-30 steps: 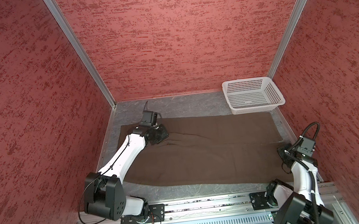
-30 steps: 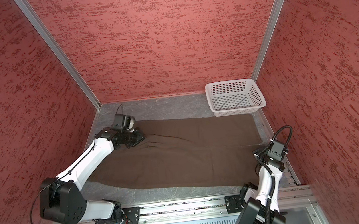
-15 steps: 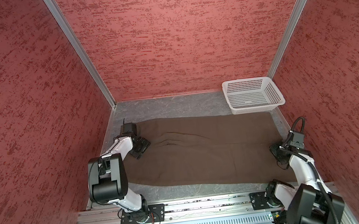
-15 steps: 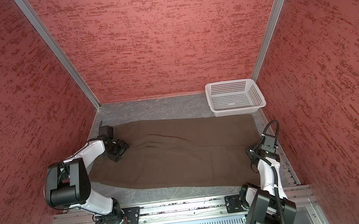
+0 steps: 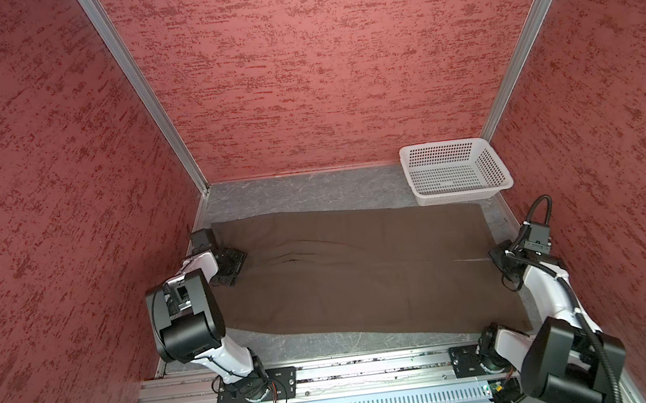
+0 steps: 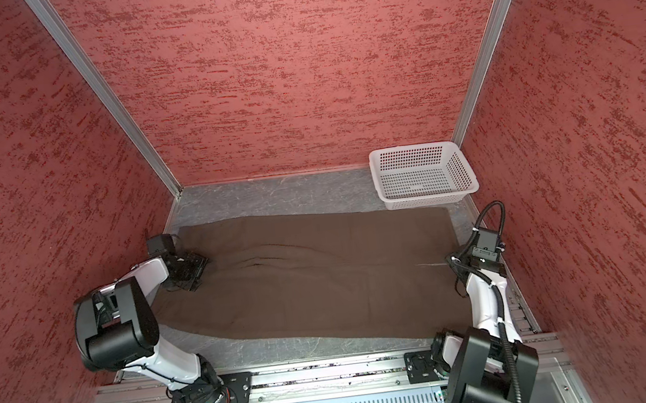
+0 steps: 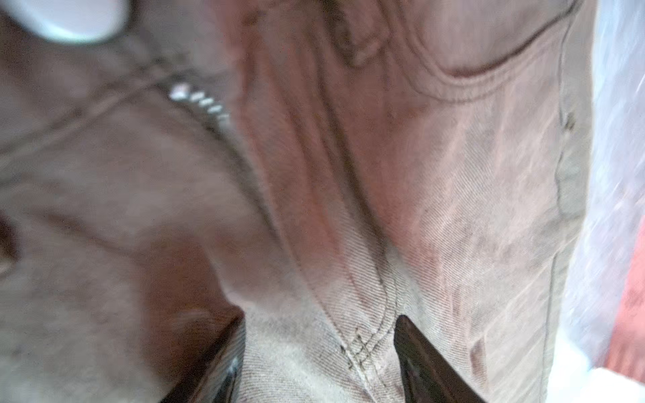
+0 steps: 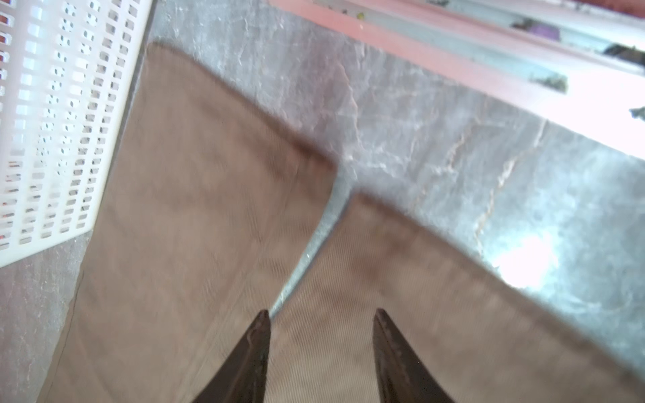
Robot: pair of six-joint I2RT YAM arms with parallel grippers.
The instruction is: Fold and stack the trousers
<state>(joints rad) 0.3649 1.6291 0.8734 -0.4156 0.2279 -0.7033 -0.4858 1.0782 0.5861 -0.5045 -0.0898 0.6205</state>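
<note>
The dark brown trousers (image 5: pixel 364 281) (image 6: pixel 323 286) lie spread flat across the table, waist to the left and leg ends to the right. My left gripper (image 5: pixel 237 265) (image 6: pixel 196 272) sits low over the waist end. In the left wrist view it (image 7: pixel 321 315) is open, with the stitched fly seam (image 7: pixel 363 345) lying flat between its fingers and the zipper (image 7: pixel 199 99) further on. My right gripper (image 5: pixel 498 260) (image 6: pixel 457 267) hovers at the leg ends. In the right wrist view it (image 8: pixel 323 311) is open over one leg's hem, beside the slit between the legs (image 8: pixel 307 251).
A white perforated basket (image 5: pixel 455 169) (image 6: pixel 423 175) (image 8: pixel 52 122) stands at the back right corner, just beyond the far leg end. Red walls close in on three sides. A metal rail (image 5: pixel 354 368) with both arm bases runs along the front edge.
The left gripper has drawn back left and nearer along the waist, its arm folded up, and its jaws have opened. The right gripper has shifted slightly over the leg ends and opened wider.
</note>
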